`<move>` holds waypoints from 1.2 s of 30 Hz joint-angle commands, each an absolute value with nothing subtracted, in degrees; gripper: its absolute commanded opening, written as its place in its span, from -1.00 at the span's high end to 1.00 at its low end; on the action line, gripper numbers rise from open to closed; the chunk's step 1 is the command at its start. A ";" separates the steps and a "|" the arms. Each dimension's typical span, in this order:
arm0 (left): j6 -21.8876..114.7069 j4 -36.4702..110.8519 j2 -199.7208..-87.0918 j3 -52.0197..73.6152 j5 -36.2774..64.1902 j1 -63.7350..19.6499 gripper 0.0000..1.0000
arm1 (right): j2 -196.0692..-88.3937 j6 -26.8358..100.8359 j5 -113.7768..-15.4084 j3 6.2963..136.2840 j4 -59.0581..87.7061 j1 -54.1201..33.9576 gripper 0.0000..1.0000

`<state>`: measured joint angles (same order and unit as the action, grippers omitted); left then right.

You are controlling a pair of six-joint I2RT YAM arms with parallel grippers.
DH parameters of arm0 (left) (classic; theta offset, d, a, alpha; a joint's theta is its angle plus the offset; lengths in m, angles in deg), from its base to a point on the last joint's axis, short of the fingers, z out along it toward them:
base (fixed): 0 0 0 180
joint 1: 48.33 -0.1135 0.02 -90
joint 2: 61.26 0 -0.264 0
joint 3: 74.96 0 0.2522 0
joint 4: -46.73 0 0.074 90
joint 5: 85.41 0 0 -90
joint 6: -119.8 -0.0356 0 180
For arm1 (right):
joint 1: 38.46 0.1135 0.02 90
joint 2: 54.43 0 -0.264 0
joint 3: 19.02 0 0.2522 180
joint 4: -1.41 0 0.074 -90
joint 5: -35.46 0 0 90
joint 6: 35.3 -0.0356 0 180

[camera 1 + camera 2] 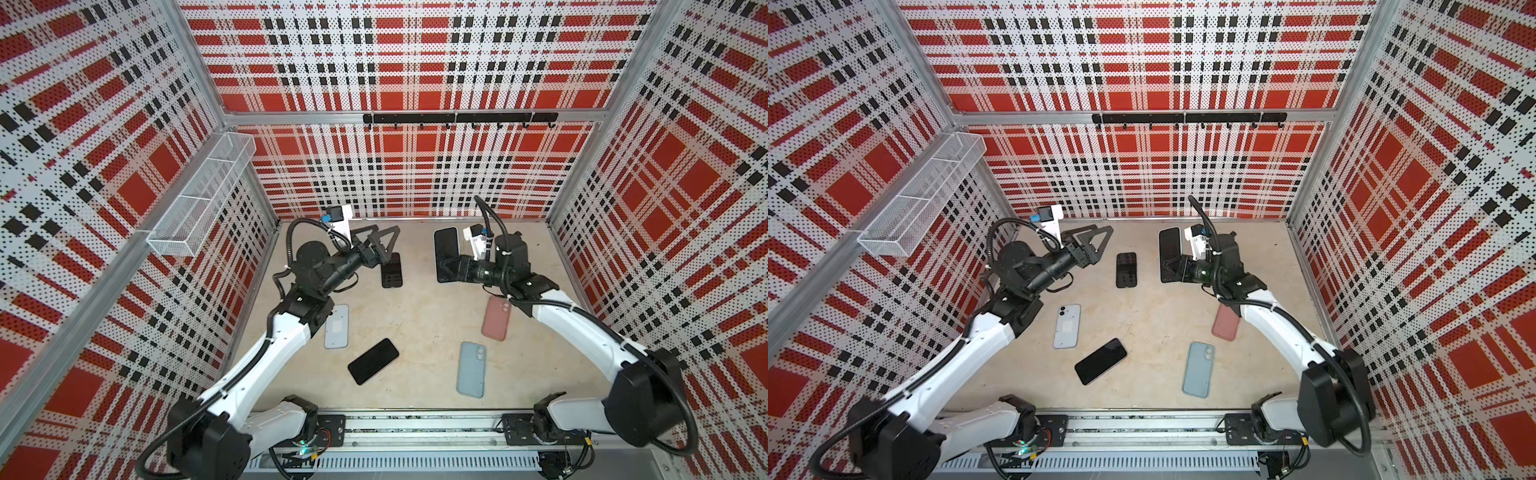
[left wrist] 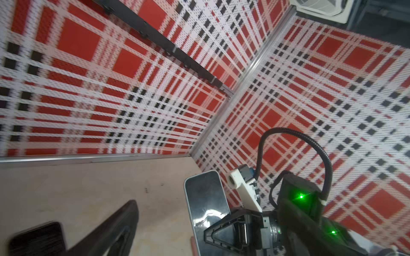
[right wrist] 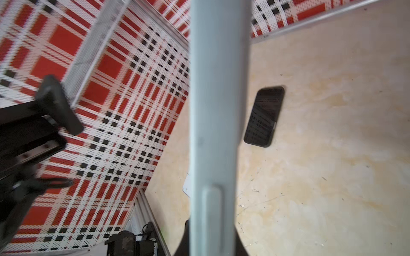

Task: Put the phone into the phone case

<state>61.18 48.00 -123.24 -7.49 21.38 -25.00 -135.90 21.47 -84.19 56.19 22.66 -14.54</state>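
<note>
Plaid walls [image 1: 415, 174] of red, white and black perforated panel enclose a beige table [image 1: 419, 316]; a wire basket [image 1: 203, 195] hangs on the left wall and a hook rail [image 1: 457, 118] on the far one. We see the right gripper [image 1: 445, 267] at the far right of centre, clamped on the lower part of the phone [image 1: 446, 245]. The phone stands on end, clear of the table, its dark screen turned leftward. From the left wrist we see that screen and its pale rim [image 2: 206, 199] with the right gripper [image 2: 221, 231] pinching it; from the right wrist only the phone's pale edge [image 3: 214, 99] shows. The left gripper [image 1: 377, 235] hovers at the far left of centre, fingers spread wide with nothing between them. The black phone case [image 1: 391, 272] lies flat on the table between the two grippers, just beside the left one and apart from the phone. Nearer us lie a dark-screened handset [image 1: 373, 360], a pale grey shell [image 1: 336, 326], a blue shell [image 1: 472, 370] and a pink shell [image 1: 496, 318]; we cannot tell whether these shells hold phones.
</note>
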 commanded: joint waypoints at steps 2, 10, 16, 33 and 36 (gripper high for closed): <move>47.47 33.54 -116.51 -10.52 6.83 -23.67 -0.99 | -145.18 25.20 -78.62 64.67 31.03 -13.43 1.00; 40.75 25.59 -111.50 -11.02 4.62 -20.74 -0.99 | -160.57 24.80 -77.39 77.06 34.28 -12.56 1.00; 37.07 26.19 -109.41 -12.30 3.81 -18.48 -0.99 | -170.45 21.86 -80.20 83.70 33.42 -12.54 1.00; 37.10 27.97 -110.52 -13.45 7.13 -18.46 -0.99 | -184.80 20.14 -81.63 93.85 33.67 -12.39 0.88; 37.35 28.05 -110.67 -13.41 7.29 -18.49 -0.99 | -186.25 20.37 -82.04 95.32 34.64 -12.36 0.85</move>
